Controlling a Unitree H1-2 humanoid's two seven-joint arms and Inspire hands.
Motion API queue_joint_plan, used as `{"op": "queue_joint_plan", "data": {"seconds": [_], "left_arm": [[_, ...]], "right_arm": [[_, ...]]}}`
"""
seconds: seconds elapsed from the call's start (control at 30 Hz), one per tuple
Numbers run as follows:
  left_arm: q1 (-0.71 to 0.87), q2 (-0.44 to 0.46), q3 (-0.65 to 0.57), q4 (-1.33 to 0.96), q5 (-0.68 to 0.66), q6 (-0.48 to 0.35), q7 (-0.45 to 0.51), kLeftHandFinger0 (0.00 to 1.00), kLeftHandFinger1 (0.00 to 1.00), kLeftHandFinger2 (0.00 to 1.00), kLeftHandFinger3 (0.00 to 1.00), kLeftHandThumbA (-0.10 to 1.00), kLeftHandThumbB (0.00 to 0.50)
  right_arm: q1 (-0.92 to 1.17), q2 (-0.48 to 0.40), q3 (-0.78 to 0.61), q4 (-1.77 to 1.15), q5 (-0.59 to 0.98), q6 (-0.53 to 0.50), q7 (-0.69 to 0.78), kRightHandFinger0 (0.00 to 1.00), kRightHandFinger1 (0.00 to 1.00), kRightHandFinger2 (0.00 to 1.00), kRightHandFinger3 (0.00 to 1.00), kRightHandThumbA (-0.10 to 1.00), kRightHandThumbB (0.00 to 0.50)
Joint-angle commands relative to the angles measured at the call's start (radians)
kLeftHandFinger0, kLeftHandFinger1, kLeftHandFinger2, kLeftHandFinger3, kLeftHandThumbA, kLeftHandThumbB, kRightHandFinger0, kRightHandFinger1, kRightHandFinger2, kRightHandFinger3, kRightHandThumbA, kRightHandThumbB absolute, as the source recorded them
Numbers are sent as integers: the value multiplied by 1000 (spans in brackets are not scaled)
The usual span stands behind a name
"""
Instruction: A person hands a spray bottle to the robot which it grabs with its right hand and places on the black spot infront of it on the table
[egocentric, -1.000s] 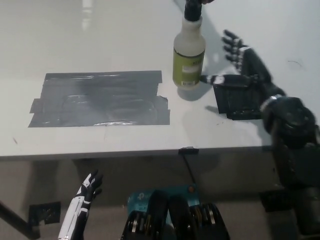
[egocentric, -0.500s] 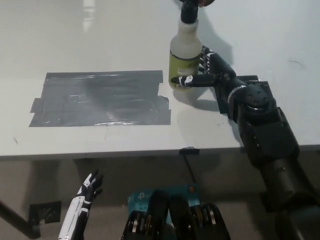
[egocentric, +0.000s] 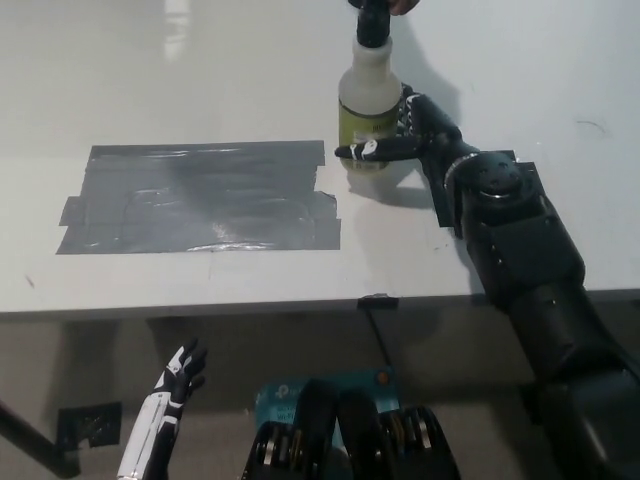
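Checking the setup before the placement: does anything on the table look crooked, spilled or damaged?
No spill or damage. The grey tape patch is ragged, its strips overlapping unevenly. The spray bottle stands upright in a person's hand.

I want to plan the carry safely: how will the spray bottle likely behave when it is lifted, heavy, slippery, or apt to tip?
The spray bottle looks like stiff plastic, so it should probably keep its shape in the right robot hand. It is tall and narrow with a black sprayer on top, so it may tip if set down tilted. The yellowish lower half is a label, so the weight is unclear.

Glossy white table (egocentric: 150, 60); translucent plastic spray bottle (egocentric: 368, 110); shiny tape patch (egocentric: 200, 197).
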Motion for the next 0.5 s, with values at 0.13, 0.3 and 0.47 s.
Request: {"op": "queue_joint_plan", "data": {"seconds": [0.13, 0.3, 0.47], "left_arm": [[-7, 0, -5, -26, -8, -12, -12, 1000, 1000, 1000, 1000, 1000, 6], [-14, 3, 0, -29, -9, -7, -16, 1000, 1000, 1000, 1000, 1000, 25], [-20, 7, -2, -25, 6, -22, -13, 1000, 1000, 1000, 1000, 1000, 7]], "right_arm": [[-115, 41, -18, 40, -2, -192, -60, 1000, 932, 890, 1000, 845, 464], [-125, 62, -38, 112, -15, -331, -150, 1, 36, 180, 109, 686, 499], [-109, 67, -47, 124, -6, -352, -149, 78, 287, 508, 394, 687, 500]]}}
